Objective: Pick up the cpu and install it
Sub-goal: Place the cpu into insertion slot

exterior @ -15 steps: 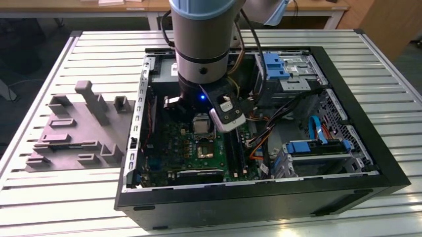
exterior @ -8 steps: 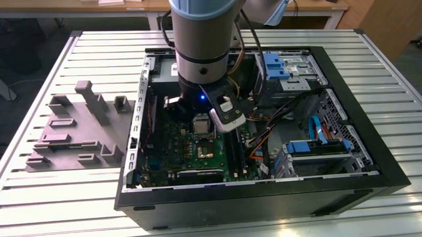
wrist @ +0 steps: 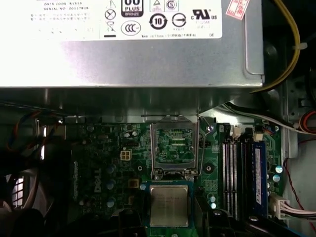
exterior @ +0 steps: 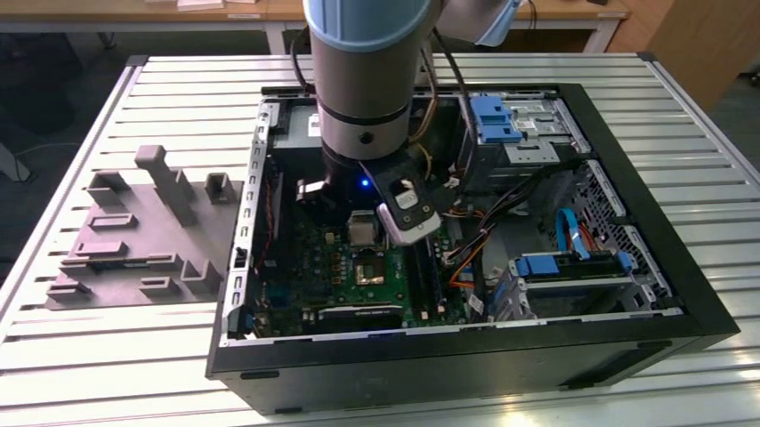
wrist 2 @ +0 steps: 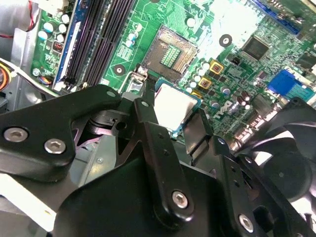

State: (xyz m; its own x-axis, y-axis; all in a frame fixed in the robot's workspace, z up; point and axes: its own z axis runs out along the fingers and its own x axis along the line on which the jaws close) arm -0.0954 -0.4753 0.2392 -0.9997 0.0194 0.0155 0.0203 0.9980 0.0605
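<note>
— Where is the cpu (wrist 2: 174, 104) sitting right now?

— The end effector (wrist 2: 171, 112) is clamping it by two opposite edges, as the second wrist view is showing. It is being held inside the open computer case (exterior: 475, 378), in the middle of the exterior view.

— And the socket (wrist: 174, 147)?

— It is lying open just beyond the end effector, near the cpu but not under it. In the first wrist view their edges are running roughly parallel, so I am judging the cpu squared up yet offset to one side.
</note>
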